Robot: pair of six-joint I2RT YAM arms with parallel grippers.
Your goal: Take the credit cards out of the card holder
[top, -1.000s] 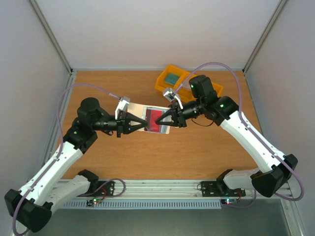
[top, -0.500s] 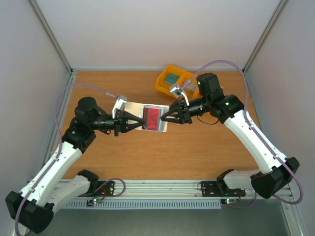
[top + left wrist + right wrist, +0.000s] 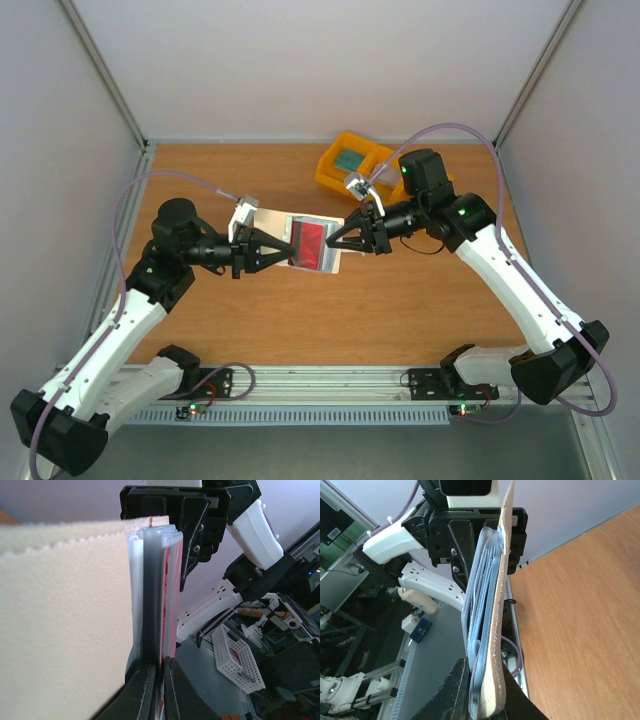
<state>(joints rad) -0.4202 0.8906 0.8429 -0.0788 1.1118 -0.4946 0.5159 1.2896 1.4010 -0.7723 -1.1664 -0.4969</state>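
Note:
The card holder (image 3: 325,262) is held off the table between my two grippers, open, with a red credit card (image 3: 310,240) showing inside it. My left gripper (image 3: 281,250) is shut on the thin red-and-white card edge (image 3: 169,595), beside the holder's cream outside (image 3: 60,610) and its grey pocket. My right gripper (image 3: 338,238) is shut on the opposite edge of the holder, clamping the cream cover (image 3: 500,630) and the pale blue sleeves (image 3: 479,605). Each wrist view shows the other gripper beyond the holder's far end.
A yellow bin tray (image 3: 325,178) stands at the back of the wooden table (image 3: 400,310), behind my right arm, with a greenish item (image 3: 350,160) in one compartment. Side walls close in the table left and right.
The two grippers have drawn slightly apart: the left one moved back to the left, the right one to the right and a little away. The holder stays held between them.

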